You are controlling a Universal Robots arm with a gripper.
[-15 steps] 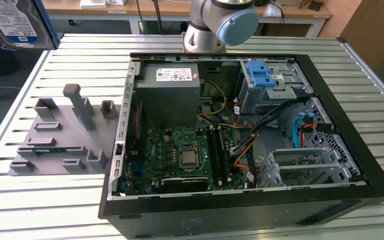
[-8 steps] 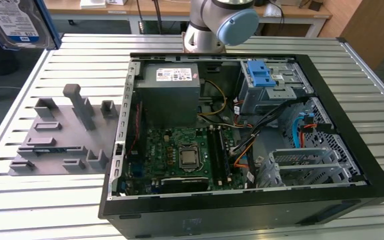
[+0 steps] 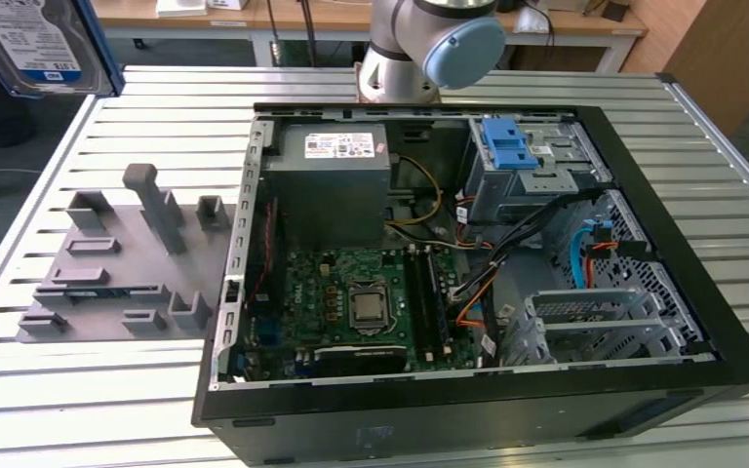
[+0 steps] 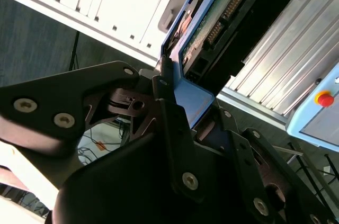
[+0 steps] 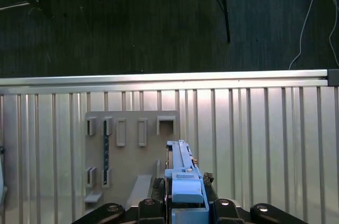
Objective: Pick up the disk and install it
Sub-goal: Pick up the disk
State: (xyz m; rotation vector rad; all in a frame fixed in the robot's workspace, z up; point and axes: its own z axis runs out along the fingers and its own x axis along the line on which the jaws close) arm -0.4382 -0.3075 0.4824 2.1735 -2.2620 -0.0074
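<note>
While jaws clamp the disk (image 5: 183,181), blue bracket (image 3: 511,146) in open case (image 3: 479,414)

From my remote station I saw a slatted metal table (image 3: 179,107), its pale ribs unevenly lit; beyond its far edge stood a light wooden desk (image 3: 309,18) on a pale frame; a brown wooden panel (image 3: 720,49) rose at the exterior view's right; in the first wrist view the floor (image 5: 132,23) past the table's rim was dark, speckled carpet; a thin white cable (image 5: 303,25) trailed across it, near a slim black stand leg (image 5: 223,7).
</note>
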